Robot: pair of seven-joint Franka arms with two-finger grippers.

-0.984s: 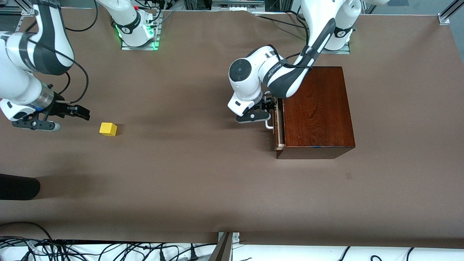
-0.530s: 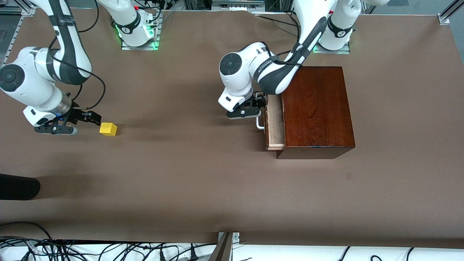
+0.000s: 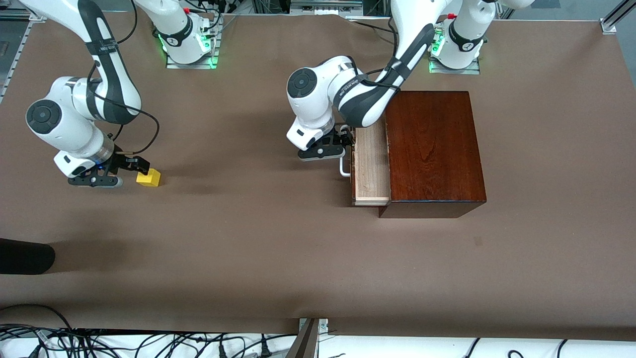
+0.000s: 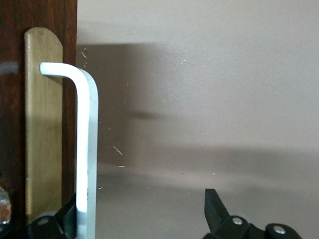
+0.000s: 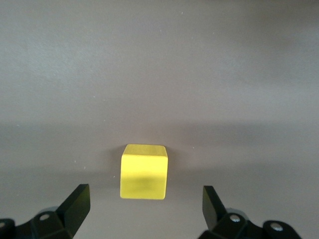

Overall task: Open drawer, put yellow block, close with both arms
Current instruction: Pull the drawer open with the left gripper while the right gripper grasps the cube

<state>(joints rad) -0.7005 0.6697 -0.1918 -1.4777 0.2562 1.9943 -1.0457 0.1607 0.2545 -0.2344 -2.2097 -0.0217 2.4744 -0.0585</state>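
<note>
From above the drawer (image 3: 370, 166) sticks out of its box (image 3: 434, 149) on the brown table (image 3: 248, 238), while wrist views show the left gripper (image 4: 142, 214) spread around the handle (image 4: 85, 149) and the right gripper (image 5: 144, 206) spread by the yellow block (image 5: 143, 172).

We hold our left gripper (image 3: 343, 149) and right gripper (image 3: 130, 171) low, wrists bent down, both jaws spread wide.

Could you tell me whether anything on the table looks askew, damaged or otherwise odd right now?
Nothing stands out. The drawer sits squarely, partly out of the wooden box, and the yellow block rests flat on the table.
</note>
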